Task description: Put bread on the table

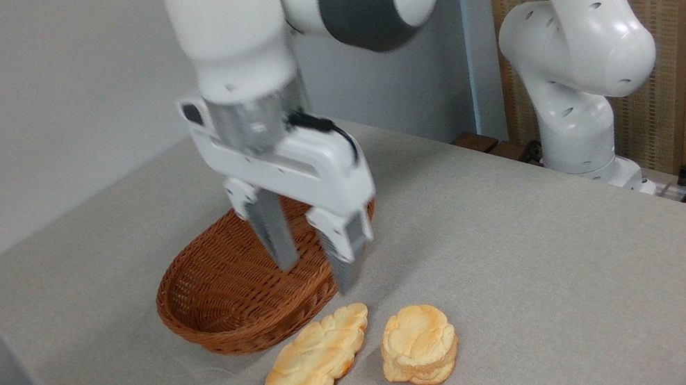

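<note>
The bread, a small thick golden-tan bun with stacked layers, lies on the grey-clothed table near its front edge. My gripper hangs above and behind it, over the near rim of the wicker basket, fingers pointing down. Its fingers are open and nothing is between them. The gripper is clear of the bun, up and to the left of it.
A brown oval wicker basket sits behind the breads and looks empty. A long flat leaf-shaped bread lies just left of the bun. The arm's white base stands at the table's far right edge.
</note>
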